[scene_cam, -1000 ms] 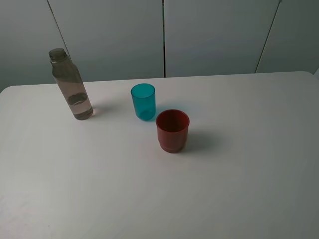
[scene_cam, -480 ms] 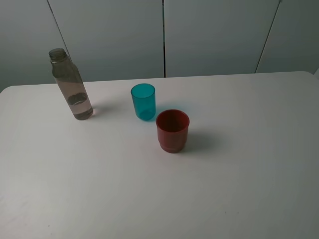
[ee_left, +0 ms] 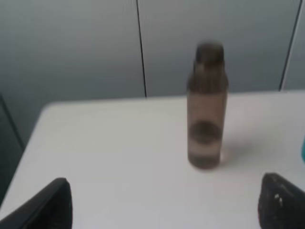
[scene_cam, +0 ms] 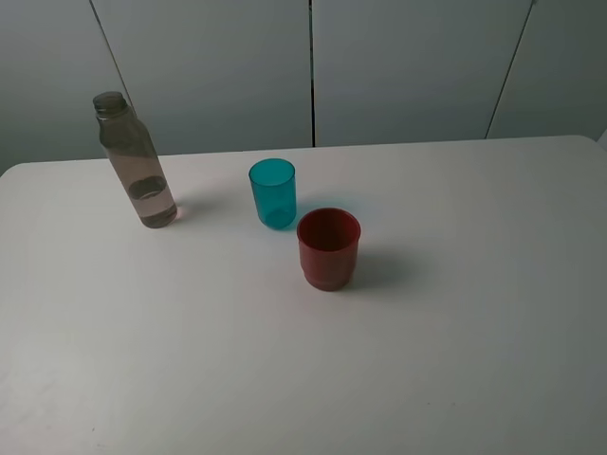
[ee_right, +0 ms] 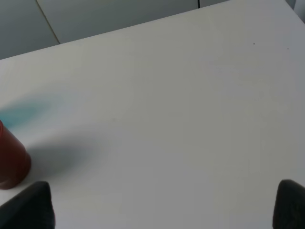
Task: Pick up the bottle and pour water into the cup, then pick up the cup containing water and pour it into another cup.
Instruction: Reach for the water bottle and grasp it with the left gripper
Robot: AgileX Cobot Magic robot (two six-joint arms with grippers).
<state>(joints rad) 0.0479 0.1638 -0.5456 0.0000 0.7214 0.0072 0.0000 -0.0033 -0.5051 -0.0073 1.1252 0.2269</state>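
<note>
The smoky-grey bottle (scene_cam: 138,169) stands upright at the back left of the white table (scene_cam: 455,313), with some water in its lower part. The teal cup (scene_cam: 273,193) stands to its right, and the red cup (scene_cam: 328,248) stands just in front and to the right of the teal cup. Neither arm shows in the exterior high view. My left gripper (ee_left: 164,210) is open and empty, with the bottle (ee_left: 206,109) straight ahead and well apart from it. My right gripper (ee_right: 159,210) is open and empty, with the red cup (ee_right: 12,160) off to one side.
Grey wall panels (scene_cam: 313,66) stand right behind the table's far edge. A sliver of the teal cup (ee_left: 303,148) shows at the edge of the left wrist view.
</note>
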